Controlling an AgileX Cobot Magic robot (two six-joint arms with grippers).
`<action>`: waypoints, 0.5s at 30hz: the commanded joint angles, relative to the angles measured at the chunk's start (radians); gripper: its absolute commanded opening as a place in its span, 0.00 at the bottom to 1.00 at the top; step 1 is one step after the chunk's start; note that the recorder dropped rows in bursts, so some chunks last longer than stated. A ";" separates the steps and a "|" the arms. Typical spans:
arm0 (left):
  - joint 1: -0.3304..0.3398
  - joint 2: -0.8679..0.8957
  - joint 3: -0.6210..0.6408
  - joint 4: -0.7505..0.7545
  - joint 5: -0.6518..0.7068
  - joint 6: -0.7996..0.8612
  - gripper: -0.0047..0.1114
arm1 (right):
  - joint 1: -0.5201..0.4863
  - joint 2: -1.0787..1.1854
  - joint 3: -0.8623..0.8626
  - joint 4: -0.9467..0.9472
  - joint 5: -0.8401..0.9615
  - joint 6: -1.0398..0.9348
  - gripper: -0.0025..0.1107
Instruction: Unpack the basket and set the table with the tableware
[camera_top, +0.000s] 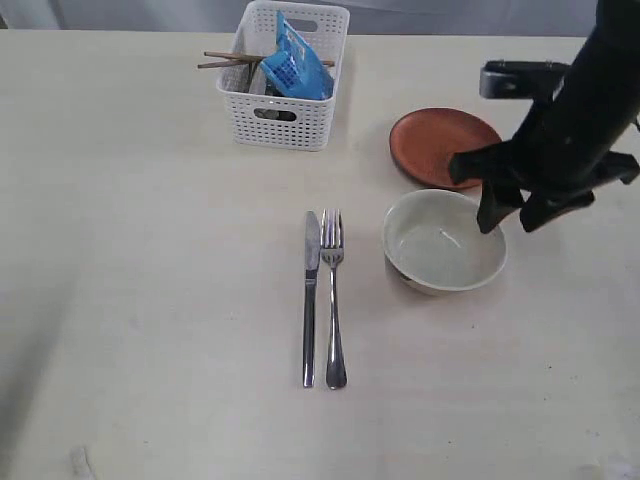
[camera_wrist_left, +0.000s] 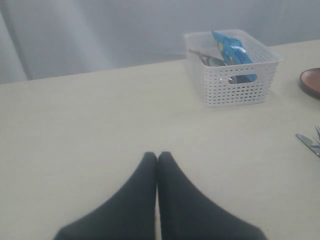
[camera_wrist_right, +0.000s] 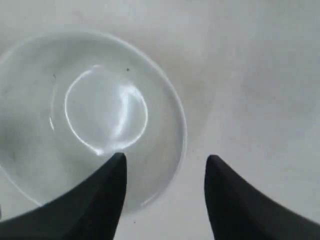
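Left claw (camera_wrist_left: 157, 156): fingers pressed together, empty, over the table (camera_top: 150, 300). Basket (camera_top: 283, 125): far centre, holding chopsticks (camera_top: 225, 60) and a blue packet (camera_top: 295, 60). Knife (camera_top: 310, 300) and fork (camera_top: 334, 300): side by side, centre. Plate (camera_top: 430, 140): just behind the bowl (camera_top: 440, 283). Right claw (camera_wrist_right: 166, 160): spread, empty, straddling the bowl's right rim.

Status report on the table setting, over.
Left gripper shut over bare table. Right gripper open over the bowl rim, bowl set down. Plate, knife, fork laid; chopsticks in basket. Nothing in the way.
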 joint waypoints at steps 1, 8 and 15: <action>-0.006 -0.003 0.002 0.001 0.001 0.000 0.04 | -0.006 -0.020 0.114 0.026 -0.143 -0.011 0.48; -0.006 -0.003 0.002 0.001 0.001 0.000 0.04 | -0.006 0.009 0.137 0.099 -0.235 -0.011 0.48; -0.006 -0.003 0.002 0.001 0.001 0.000 0.04 | -0.006 0.064 0.137 0.099 -0.215 -0.031 0.24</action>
